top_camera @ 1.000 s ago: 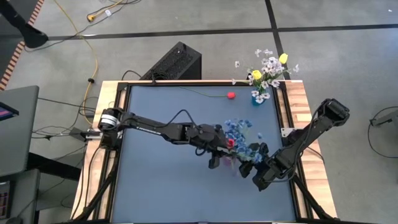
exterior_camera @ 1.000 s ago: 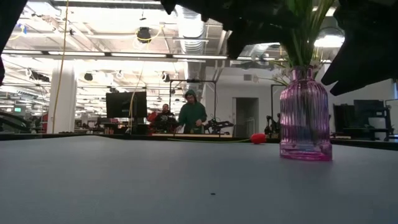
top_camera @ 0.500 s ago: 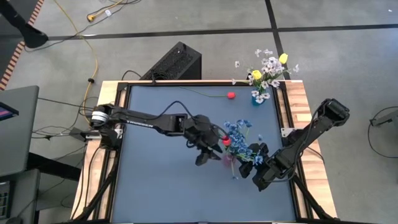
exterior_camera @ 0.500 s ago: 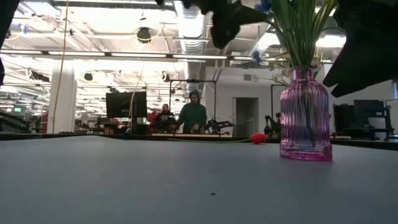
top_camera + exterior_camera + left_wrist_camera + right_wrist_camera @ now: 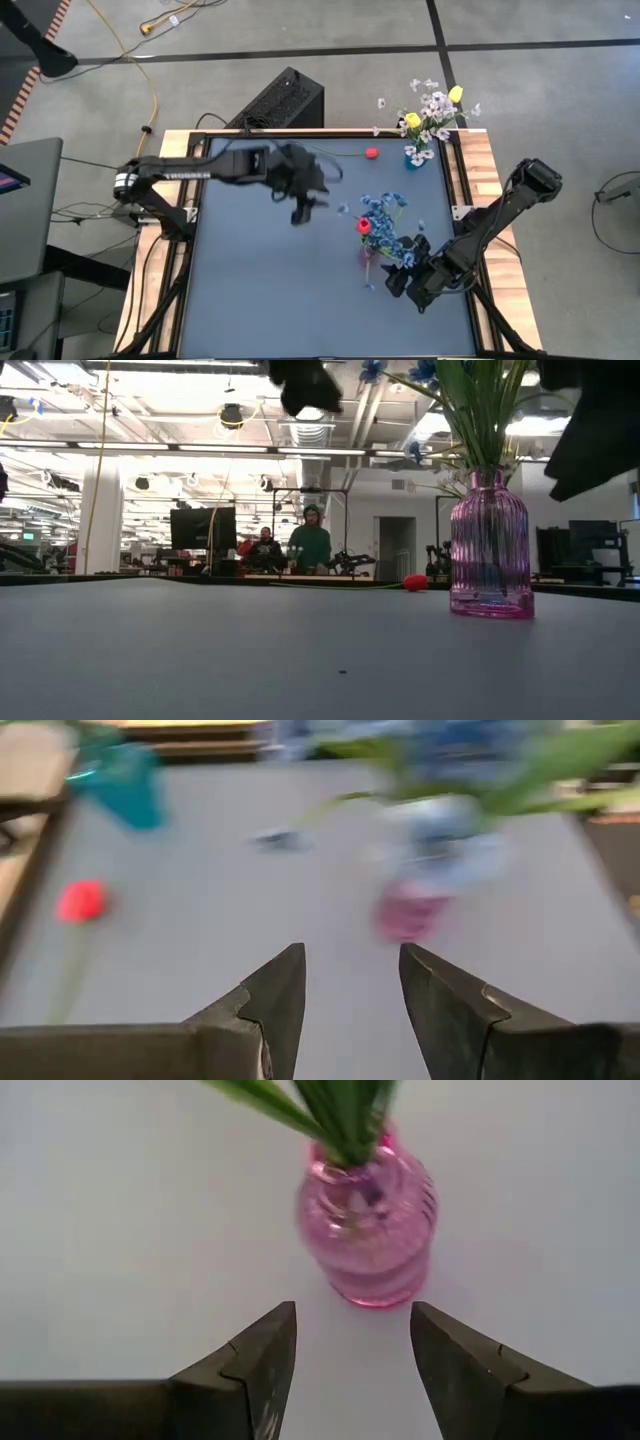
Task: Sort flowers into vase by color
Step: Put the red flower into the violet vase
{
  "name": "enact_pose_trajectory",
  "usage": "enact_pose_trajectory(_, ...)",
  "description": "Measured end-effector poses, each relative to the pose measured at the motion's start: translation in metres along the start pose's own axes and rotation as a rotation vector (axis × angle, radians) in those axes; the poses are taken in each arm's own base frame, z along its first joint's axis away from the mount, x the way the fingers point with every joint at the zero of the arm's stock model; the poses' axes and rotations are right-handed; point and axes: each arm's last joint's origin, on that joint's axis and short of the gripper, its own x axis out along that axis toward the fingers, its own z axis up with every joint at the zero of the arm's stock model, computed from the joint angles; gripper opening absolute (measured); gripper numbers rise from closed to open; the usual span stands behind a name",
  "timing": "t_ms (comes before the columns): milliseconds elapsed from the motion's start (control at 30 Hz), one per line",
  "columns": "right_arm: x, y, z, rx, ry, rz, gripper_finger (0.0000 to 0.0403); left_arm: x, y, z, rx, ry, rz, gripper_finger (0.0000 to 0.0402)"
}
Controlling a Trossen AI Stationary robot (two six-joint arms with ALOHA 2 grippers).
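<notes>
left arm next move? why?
Probably reach the left gripper, open and empty, toward the red flower lying on the mat near the teal vase. The pink vase already holds blue flowers and a red one.

- Setting: open-plan robotics lab/workshop hall.
- Landmark: dark-topped table (image 5: 260, 280) w/ wood edges, on grey concrete floor.
- Behind table: white columns, exposed ceiling ducts, strip lights, monitor (image 5: 203, 527), 2 people (image 5: 310, 546) at benches.
- Beside table: yellow cable (image 5: 152, 95), black box (image 5: 280, 100).
</notes>
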Motion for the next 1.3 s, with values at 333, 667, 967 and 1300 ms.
enact_pose_trajectory(333, -0.017, 0.009, -0.005, 0.021, 0.027, 0.034, 0.0223, 0.0, 0.125, -0.056, -0.035, 0.115, 0.205, 0.0138)
enact_pose_trajectory(667, -0.021, 0.014, -0.009, 0.314, 0.06, 0.079, 0.0223, 0.045, 0.253, -0.137, -0.028, 0.196, 0.149, 0.0138)
enact_pose_trajectory(967, -0.014, 0.017, -0.001, 0.468, 0.116, 0.092, 0.0223, 0.087, 0.296, -0.137, 0.03, 0.333, 0.002, 0.0138)
enact_pose_trajectory(1300, -0.014, 0.02, 0.001, 0.473, 0.124, 0.123, 0.0223, 0.114, 0.313, -0.139, 0.167, 0.486, 0.051, 0.0137)
